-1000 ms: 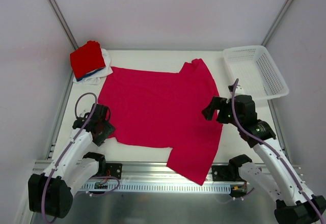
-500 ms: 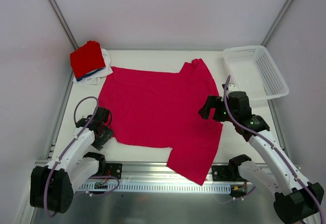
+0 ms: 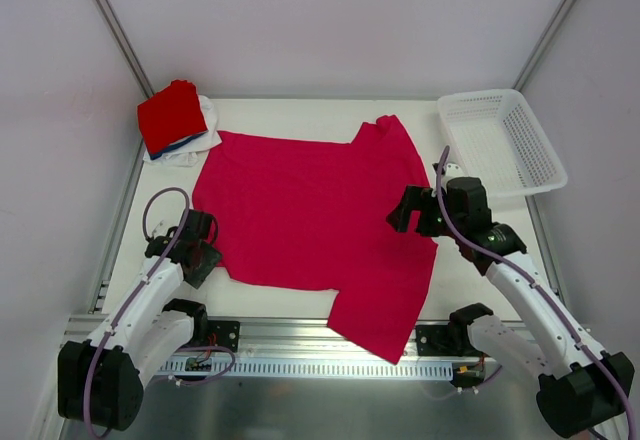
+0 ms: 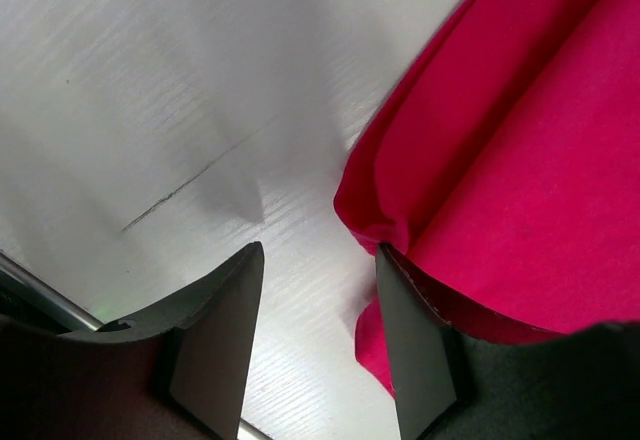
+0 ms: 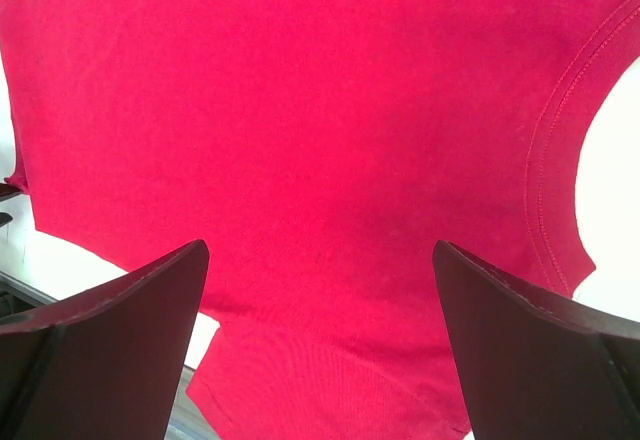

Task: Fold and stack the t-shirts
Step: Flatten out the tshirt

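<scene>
A crimson-pink t-shirt (image 3: pixel 310 210) lies spread flat mid-table, one part hanging toward the near edge. Its folded corner (image 4: pixel 400 210) shows in the left wrist view. My left gripper (image 3: pixel 203 257) sits low at that near-left corner. It is open (image 4: pixel 318 260) with bare table between the jaws, and its right finger (image 4: pixel 415 350) rests against the cloth edge. My right gripper (image 3: pixel 402 218) hovers wide open (image 5: pixel 320 260) over the shirt's right side, near the collar (image 5: pixel 545 160), with nothing between its fingers. A folded stack, bright red t-shirt (image 3: pixel 172 115) on top of blue and white ones, sits at the back left.
A white mesh basket (image 3: pixel 500 140) stands at the back right corner. The metal rail (image 3: pixel 320 345) runs along the near table edge, and the shirt's lower part overhangs it. Enclosure posts rise at both back corners.
The left jaws have narrowed a little and the gripper has settled at the shirt's corner. The right gripper has shifted left, further over the shirt.
</scene>
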`<action>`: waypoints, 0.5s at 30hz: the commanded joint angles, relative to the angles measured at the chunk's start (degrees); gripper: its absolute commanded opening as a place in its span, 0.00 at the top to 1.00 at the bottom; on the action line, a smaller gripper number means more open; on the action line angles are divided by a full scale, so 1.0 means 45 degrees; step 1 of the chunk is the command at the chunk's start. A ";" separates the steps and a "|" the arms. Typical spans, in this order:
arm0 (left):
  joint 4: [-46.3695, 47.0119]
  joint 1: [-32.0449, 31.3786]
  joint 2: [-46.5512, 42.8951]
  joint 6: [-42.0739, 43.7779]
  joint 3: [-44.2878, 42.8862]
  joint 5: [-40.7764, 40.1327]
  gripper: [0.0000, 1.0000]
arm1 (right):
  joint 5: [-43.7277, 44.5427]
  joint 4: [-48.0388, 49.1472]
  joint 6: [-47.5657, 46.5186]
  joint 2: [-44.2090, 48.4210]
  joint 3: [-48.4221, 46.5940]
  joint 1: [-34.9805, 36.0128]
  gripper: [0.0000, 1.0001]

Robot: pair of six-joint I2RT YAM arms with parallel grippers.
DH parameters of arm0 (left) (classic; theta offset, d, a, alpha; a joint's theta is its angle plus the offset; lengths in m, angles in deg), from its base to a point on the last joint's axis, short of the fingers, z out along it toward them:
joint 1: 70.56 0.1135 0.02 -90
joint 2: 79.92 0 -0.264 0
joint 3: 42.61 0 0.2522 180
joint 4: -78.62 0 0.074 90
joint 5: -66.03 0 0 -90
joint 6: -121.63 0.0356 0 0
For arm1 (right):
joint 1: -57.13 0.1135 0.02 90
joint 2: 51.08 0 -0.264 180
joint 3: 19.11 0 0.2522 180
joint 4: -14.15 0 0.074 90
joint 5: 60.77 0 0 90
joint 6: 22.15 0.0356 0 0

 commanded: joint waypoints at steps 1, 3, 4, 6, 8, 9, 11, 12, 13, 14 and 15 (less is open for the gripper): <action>0.0024 0.0113 -0.0150 0.0153 -0.0092 -0.0243 0.51 | -0.0256 0.0458 -0.0114 -0.0153 -0.0125 0.0038 0.00; 0.0005 0.0113 -0.0189 0.0269 -0.0112 -0.0301 0.52 | -0.0217 0.0497 -0.0095 -0.0153 -0.0086 0.0038 0.01; 0.0005 0.0113 -0.0189 0.0289 -0.0073 -0.0378 0.52 | -0.0217 0.0478 -0.0075 -0.0173 -0.0066 0.0038 0.01; 0.0043 0.0113 -0.0189 0.0309 0.0005 -0.0535 0.51 | -0.0217 0.0497 -0.0075 -0.0153 -0.0046 0.0037 0.00; 0.0043 0.0113 -0.0131 0.0212 0.0102 -0.0497 0.50 | -0.0198 0.0478 -0.0095 -0.0154 -0.0047 0.0038 0.01; 0.0044 0.0113 -0.0111 0.0211 0.0103 -0.0458 0.51 | -0.0178 0.0497 -0.0095 -0.0153 -0.0046 0.0019 0.01; 0.0024 0.0113 -0.0247 0.0231 0.0045 -0.0283 0.52 | -0.0178 0.0478 -0.0114 -0.0134 -0.0047 0.0038 0.01; 0.0024 0.0113 -0.0538 0.0231 -0.0014 -0.0166 0.52 | -0.0178 0.0458 -0.0134 -0.0134 -0.0046 0.0038 0.00; 0.0024 0.0113 -0.0676 0.0250 -0.0053 -0.0203 0.52 | -0.0139 0.0477 -0.0153 -0.0173 -0.0046 0.0038 0.01; 0.0024 0.0113 -0.0832 0.0386 -0.0131 -0.0281 0.52 | -0.0139 0.0478 -0.0153 -0.0231 -0.0046 0.0038 0.01; 0.0043 0.0113 -0.0814 0.0426 -0.0132 -0.0378 0.52 | -0.0158 0.0478 -0.0134 -0.0290 -0.0046 0.0038 0.00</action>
